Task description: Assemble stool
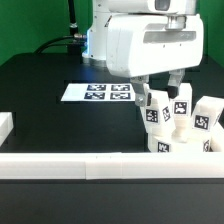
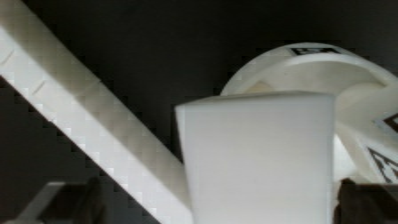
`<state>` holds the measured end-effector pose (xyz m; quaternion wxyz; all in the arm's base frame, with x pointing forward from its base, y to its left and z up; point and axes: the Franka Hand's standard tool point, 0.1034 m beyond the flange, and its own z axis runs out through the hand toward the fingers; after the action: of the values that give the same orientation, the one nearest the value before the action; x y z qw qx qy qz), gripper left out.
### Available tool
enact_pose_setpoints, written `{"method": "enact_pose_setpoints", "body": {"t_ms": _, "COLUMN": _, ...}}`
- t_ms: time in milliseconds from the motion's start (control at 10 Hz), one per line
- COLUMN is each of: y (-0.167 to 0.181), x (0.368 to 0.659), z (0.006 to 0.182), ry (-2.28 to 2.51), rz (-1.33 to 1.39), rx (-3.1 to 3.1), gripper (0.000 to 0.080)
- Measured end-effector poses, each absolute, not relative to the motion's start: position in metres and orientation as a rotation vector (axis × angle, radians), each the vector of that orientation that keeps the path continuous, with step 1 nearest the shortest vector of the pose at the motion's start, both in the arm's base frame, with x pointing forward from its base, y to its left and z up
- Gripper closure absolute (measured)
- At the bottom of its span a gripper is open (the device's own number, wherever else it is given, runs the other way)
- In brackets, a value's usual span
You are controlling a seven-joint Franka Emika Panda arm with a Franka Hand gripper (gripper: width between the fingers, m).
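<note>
My gripper point(image 1: 160, 98) reaches down at the exterior view's right and is closing on a white leg block point(image 1: 155, 110) bearing black-and-white tags. In the wrist view that leg block point(image 2: 258, 150) fills the middle between my dark fingers point(image 2: 75, 205), with the gripper point(image 2: 222, 216) around its upper end. The round white seat point(image 2: 320, 65) lies just beyond it. In the exterior view the seat point(image 1: 182, 146) sits low behind the front rail. Two more leg blocks point(image 1: 181, 106) point(image 1: 206, 116) stand upright at it; whether they are joined to it is hidden.
The marker board point(image 1: 100, 92) lies on the black table to the exterior view's left of the gripper. A long white border rail point(image 1: 90, 166) runs along the front, and a short rail piece point(image 1: 5, 126) is at the left edge. The rail crosses the wrist view diagonally point(image 2: 71, 100).
</note>
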<state>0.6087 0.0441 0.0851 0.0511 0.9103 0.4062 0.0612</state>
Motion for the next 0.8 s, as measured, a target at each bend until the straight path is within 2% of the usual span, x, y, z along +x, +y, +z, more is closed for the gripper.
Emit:
{"method": "enact_pose_setpoints", "body": {"t_ms": 200, "y": 0.0446, "x": 0.6086, "z": 0.085, "ry": 1.216, "rz": 0.187, "rx": 2.78, "gripper": 0.0413}}
{"method": "enact_pose_setpoints", "body": {"t_ms": 300, "y": 0.045, "x": 0.6113, "z": 0.0867, "ry": 1.195, "rz": 0.208, "rx": 2.783, "gripper": 0.0461}}
{"method": "enact_pose_setpoints", "body": {"t_ms": 600, "y": 0.0445, "x": 0.6116, "z": 0.0869, "ry": 1.105, "rz": 0.215, "rx": 2.824, "gripper": 0.0461}}
{"method": "enact_pose_setpoints", "body": {"t_ms": 800, "y": 0.0432, "x": 0.6115, "z": 0.0868, "ry": 0.883, "rz": 0.226, "rx": 2.914, "gripper": 0.0461}}
